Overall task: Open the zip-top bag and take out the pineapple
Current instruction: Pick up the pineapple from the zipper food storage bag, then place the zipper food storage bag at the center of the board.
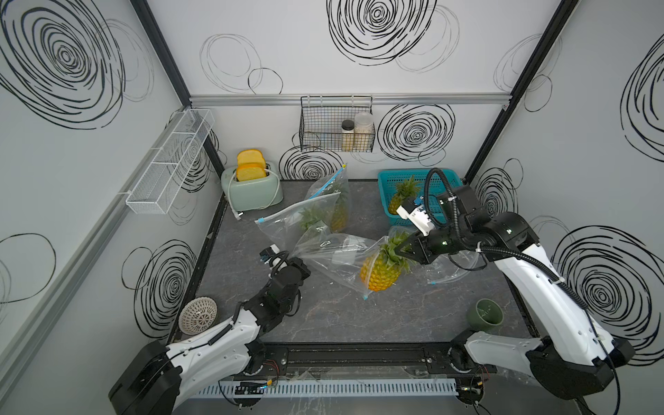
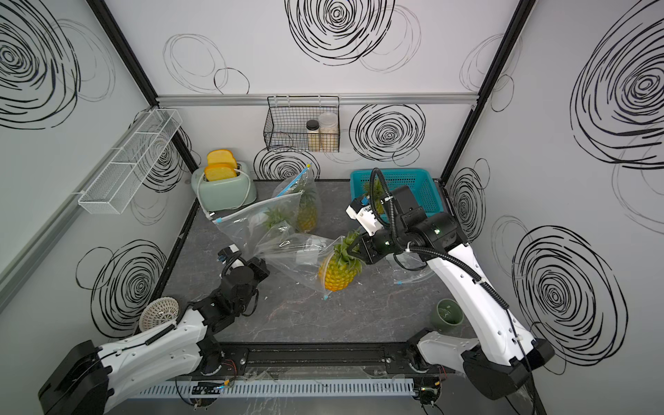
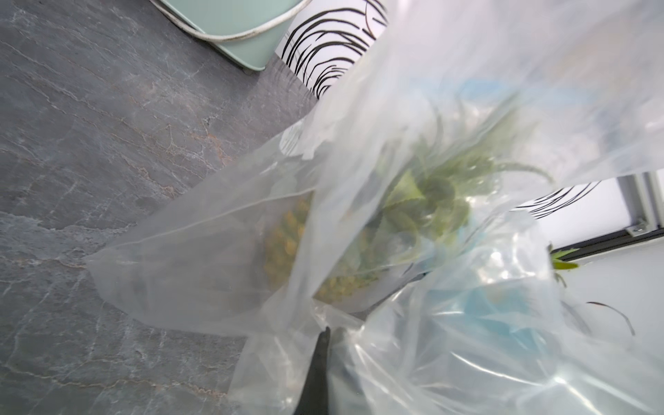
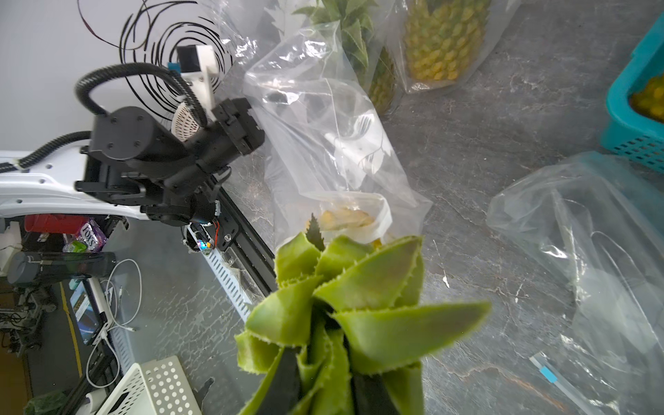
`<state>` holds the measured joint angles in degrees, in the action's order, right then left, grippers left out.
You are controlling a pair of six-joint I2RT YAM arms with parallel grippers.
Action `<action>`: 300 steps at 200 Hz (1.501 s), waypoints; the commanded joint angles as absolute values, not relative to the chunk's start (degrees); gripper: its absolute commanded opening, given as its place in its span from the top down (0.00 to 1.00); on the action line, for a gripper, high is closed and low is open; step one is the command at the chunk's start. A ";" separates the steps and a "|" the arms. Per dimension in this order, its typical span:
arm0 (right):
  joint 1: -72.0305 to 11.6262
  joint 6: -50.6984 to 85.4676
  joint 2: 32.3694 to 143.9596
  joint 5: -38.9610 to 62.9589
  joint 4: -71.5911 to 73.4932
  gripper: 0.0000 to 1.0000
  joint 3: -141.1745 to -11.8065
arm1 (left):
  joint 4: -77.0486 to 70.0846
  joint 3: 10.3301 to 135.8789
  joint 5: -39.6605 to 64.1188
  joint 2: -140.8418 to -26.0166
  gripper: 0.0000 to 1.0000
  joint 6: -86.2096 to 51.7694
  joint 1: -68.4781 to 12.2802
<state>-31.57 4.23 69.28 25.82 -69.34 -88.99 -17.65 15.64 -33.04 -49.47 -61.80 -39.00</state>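
A yellow pineapple (image 1: 380, 275) (image 2: 339, 276) hangs tilted just above the table, and my right gripper (image 1: 403, 248) (image 2: 356, 246) (image 4: 323, 388) is shut on its green crown (image 4: 359, 294). Its left side still sits at the open mouth of the clear zip-top bag (image 1: 330, 257) (image 2: 291, 254) (image 4: 334, 143), most of it outside. My left gripper (image 1: 301, 266) (image 2: 261, 267) (image 3: 328, 332) is shut on the bag's far end, plastic bunched round its dark fingers (image 3: 319, 366).
Two more bagged pineapples (image 1: 337, 210) stand at the back by a mint toaster (image 1: 251, 190). A teal basket (image 1: 390, 179) holds another pineapple. An empty bag (image 1: 454, 266) (image 4: 593, 251) lies under my right arm. A green cup (image 1: 485, 315) and a white bowl (image 1: 198, 315) flank the front.
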 commanded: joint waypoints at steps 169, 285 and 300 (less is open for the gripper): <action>-29.46 7.43 69.39 2.55 -64.55 1.00 -93.12 | 8.53 18.98 -46.29 -38.68 1.00 -76.63 -49.34; -23.60 7.27 70.16 -3.39 -54.96 1.00 -95.03 | 8.46 29.60 -42.98 -57.84 1.00 -75.97 -58.80; -22.14 6.98 70.07 -2.33 -53.72 1.00 -94.24 | 8.08 32.23 -43.41 -61.38 0.93 -72.54 -58.88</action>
<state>-23.83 7.68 70.85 -2.74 -60.45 -94.32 10.85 27.20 -42.50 -57.39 -77.38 -58.48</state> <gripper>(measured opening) 0.170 0.049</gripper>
